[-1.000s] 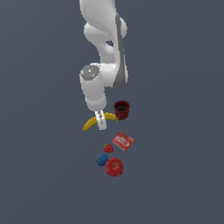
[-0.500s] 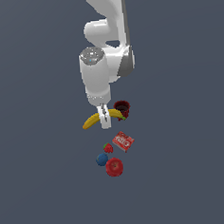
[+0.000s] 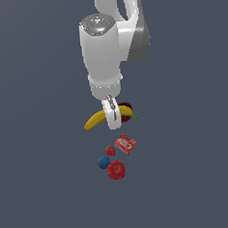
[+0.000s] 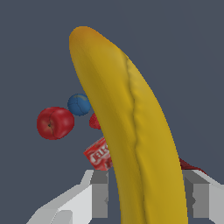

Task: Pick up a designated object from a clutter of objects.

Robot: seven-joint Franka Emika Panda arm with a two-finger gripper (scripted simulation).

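The curved yellow banana [image 3: 95, 121] hangs between my gripper's [image 3: 112, 120] jaws, above the floor and the other items. Its greenish stem tip points to the exterior view's right. In the wrist view the banana [image 4: 131, 131] fills the middle, with my gripper [image 4: 148, 197] shut on it and one finger [image 4: 99, 192] on each side. The dark red mug [image 3: 125, 107] is partly hidden behind the gripper and banana. The red apple [image 3: 116, 170] lies lower in the exterior view.
A red box with white print [image 3: 125, 143], a strawberry [image 3: 109, 150] and a blue round fruit [image 3: 103, 162] lie near the apple. The wrist view shows the apple [image 4: 54, 123], blue fruit [image 4: 78, 104] and box [image 4: 97, 155] beyond the banana.
The arm has risen with the banana held in the gripper; both now look larger and higher above the floor. The other items have not moved.
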